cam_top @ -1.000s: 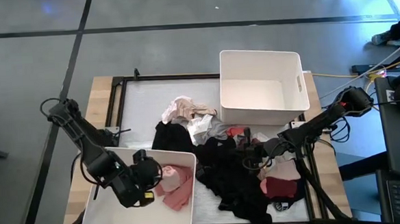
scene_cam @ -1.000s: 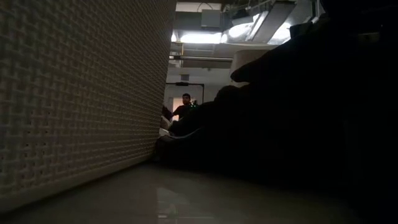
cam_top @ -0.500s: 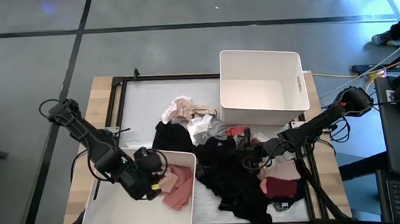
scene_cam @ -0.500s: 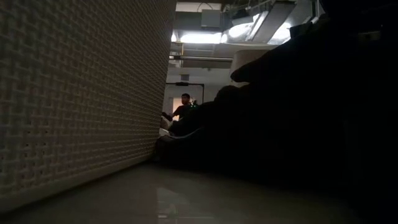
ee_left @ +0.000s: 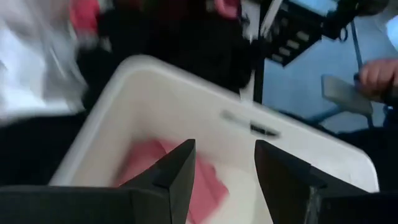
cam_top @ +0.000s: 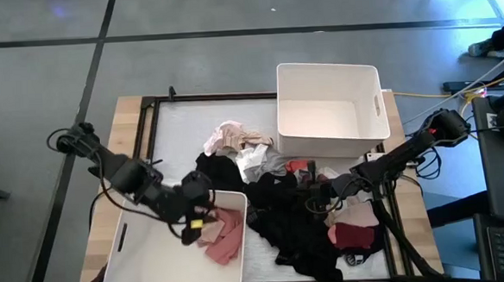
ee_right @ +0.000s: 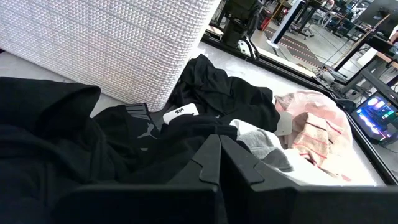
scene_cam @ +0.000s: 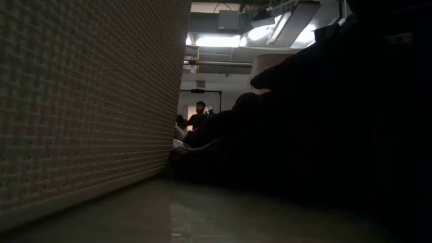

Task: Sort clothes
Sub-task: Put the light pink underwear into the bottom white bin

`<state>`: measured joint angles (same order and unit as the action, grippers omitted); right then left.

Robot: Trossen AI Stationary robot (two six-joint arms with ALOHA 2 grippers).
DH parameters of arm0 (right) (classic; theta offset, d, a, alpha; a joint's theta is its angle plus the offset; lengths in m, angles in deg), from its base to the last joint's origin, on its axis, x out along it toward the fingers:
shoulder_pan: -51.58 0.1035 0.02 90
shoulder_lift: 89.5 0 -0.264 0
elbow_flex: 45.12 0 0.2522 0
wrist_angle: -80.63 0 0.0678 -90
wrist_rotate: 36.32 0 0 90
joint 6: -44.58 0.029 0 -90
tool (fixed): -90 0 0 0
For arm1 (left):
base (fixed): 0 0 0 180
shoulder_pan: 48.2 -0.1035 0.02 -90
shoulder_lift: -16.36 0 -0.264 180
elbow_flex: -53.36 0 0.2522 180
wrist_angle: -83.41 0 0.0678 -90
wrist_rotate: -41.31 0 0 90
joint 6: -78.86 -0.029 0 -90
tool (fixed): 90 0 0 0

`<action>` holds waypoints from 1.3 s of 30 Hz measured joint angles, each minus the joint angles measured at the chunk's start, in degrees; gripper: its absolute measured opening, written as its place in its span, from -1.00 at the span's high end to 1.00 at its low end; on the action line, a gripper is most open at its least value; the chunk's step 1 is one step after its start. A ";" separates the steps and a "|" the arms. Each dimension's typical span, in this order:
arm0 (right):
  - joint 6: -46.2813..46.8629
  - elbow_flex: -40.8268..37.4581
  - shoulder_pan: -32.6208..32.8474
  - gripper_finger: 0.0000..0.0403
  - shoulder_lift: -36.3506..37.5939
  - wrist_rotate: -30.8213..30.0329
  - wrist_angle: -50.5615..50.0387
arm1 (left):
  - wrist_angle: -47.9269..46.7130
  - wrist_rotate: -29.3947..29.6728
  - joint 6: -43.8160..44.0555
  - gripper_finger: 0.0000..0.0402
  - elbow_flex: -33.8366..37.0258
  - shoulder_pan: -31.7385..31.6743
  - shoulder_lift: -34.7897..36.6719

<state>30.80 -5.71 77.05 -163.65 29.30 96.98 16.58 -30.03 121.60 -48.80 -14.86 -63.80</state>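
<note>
Spread and empty on the left gripper (cam_top: 196, 220), over the near bin's (cam_top: 124, 260) rim above a pink garment (cam_top: 225, 235). Pressed together on the right gripper (cam_top: 313, 194), low over the middle of the clothes (cam_top: 277, 213), piled mid-table at six o'clock from the far bin (cam_top: 328, 109).

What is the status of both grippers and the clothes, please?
Left gripper open, empty, over the near bin holding a pink garment. Right gripper shut, over the black clothes. Far bin empty.
</note>
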 joint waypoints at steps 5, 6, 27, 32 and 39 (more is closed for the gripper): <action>0.00 0.00 0.00 0.97 0.00 0.00 0.00 | -0.09 3.88 -9.23 0.23 -2.58 -6.95 0.02; 0.00 0.00 -0.01 0.97 0.00 0.00 0.00 | -0.12 4.15 -10.51 0.23 -2.70 -8.77 0.02; -0.20 0.01 -0.01 0.97 -0.80 1.06 -1.11 | -6.90 5.24 -22.18 0.23 -2.67 -45.09 -4.82; -3.16 0.02 -0.10 0.97 -4.46 1.53 1.34 | -8.83 2.28 -22.19 0.23 -2.67 -49.04 -8.96; -4.48 0.02 -4.22 0.97 -10.67 4.91 5.01 | -13.63 -1.84 -22.18 0.23 -2.65 -51.80 -15.78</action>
<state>26.32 -5.69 72.83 -174.32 34.20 101.99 2.95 -31.86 99.42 -51.45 -66.66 -79.58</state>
